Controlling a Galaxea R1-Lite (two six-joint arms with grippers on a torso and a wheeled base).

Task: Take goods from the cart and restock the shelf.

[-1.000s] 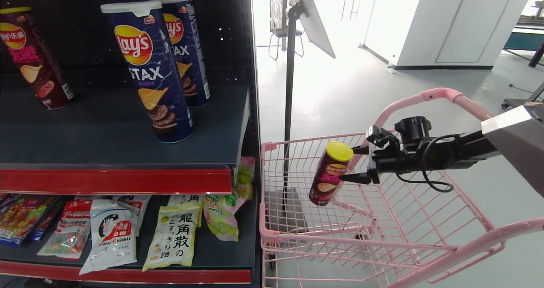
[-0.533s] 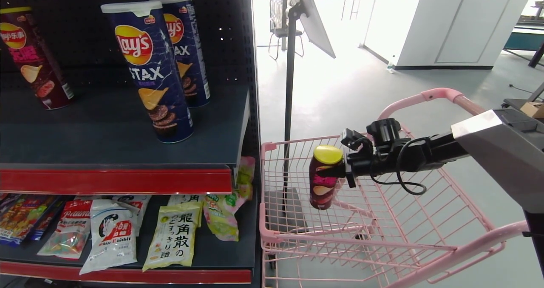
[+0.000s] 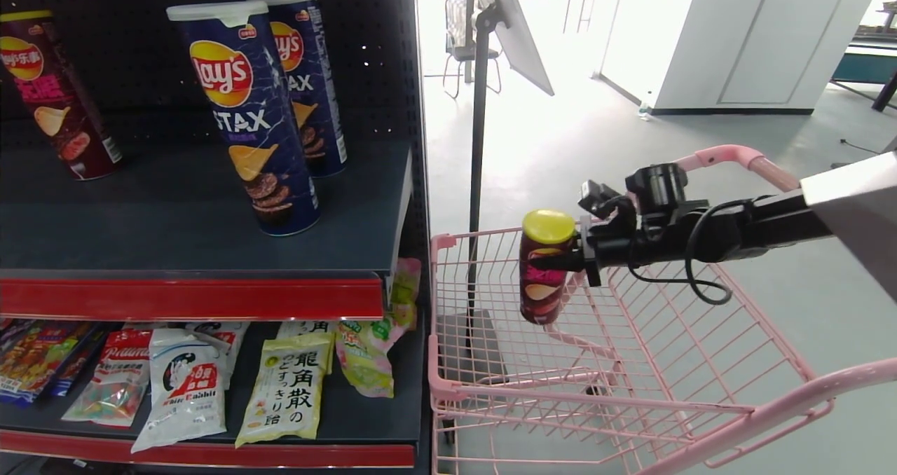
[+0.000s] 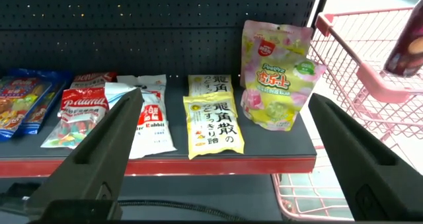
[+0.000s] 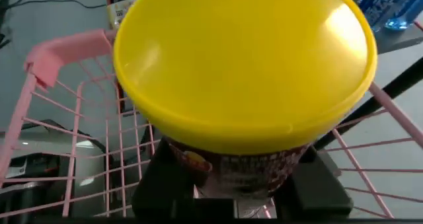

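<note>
Strong daylight comes from the open room behind and washes the floor [image 3: 560,132] almost white. The shelf [image 3: 175,216] is dim, and its back panel [image 3: 140,97] is nearly black. The lid [image 5: 244,59] of the can [image 3: 543,279] carries a pale glare. Upright lines lean near the head view's edges.

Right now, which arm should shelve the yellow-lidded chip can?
Right: the right gripper is shut on the yellow-lidded maroon chip can above the pink wire cart. The left gripper is open, by the lower shelf.
</note>
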